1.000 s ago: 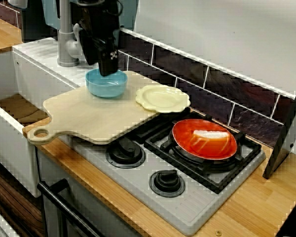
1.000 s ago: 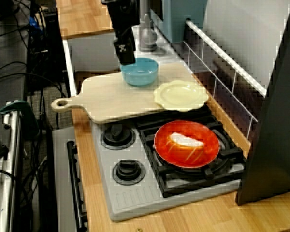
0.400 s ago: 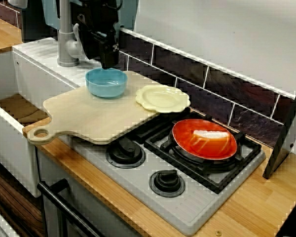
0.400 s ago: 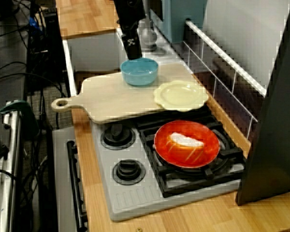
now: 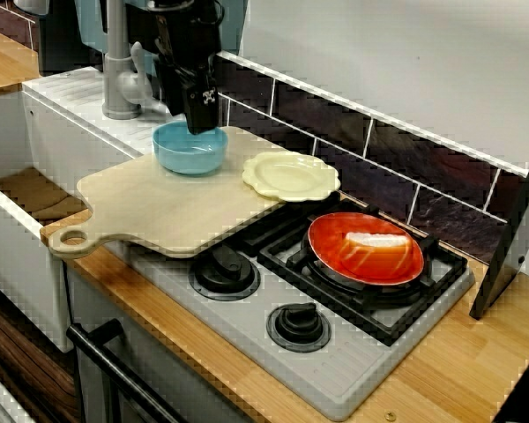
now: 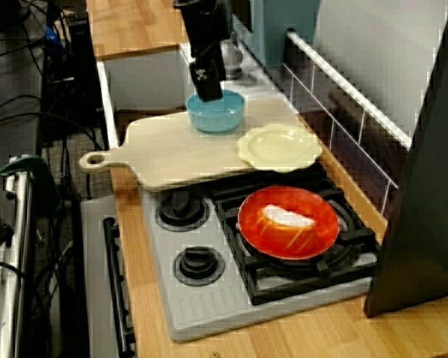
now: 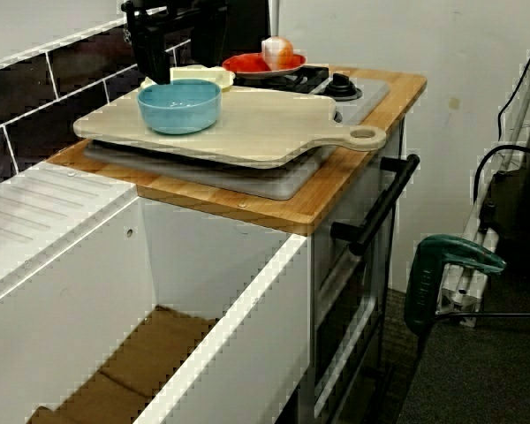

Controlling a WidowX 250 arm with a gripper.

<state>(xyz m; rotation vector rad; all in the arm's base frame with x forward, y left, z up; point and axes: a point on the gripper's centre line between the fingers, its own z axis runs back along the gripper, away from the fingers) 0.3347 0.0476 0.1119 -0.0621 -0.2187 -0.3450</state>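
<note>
A light blue bowl [image 5: 189, 152] [image 6: 215, 115] [image 7: 179, 106] stands at the far end of a pale wooden cutting board [image 5: 159, 211] [image 6: 179, 153] [image 7: 265, 124]. My black gripper [image 5: 200, 126] [image 6: 209, 95] [image 7: 150, 72] points down at the bowl's far rim, close above or touching it. Its fingers read as one dark block, so their spacing does not show. A yellow scalloped plate [image 5: 291, 174] [image 6: 278, 147] lies beside the bowl, partly off the board's edge.
A red plate [image 5: 335, 256] [image 6: 284, 239] holding a white piece [image 5: 375, 240] sits on the stove's burner grate [image 5: 441, 291]. Two black knobs [image 5: 297, 326] face the front. A grey faucet [image 5: 116, 62] and a deep white sink [image 7: 203, 291] lie to the bowl's side. A dark panel [image 5: 511, 247] stands at the counter's right end.
The gripper has moved only slightly and is still at the bowl's far rim. The bowl and the plates have not moved.
</note>
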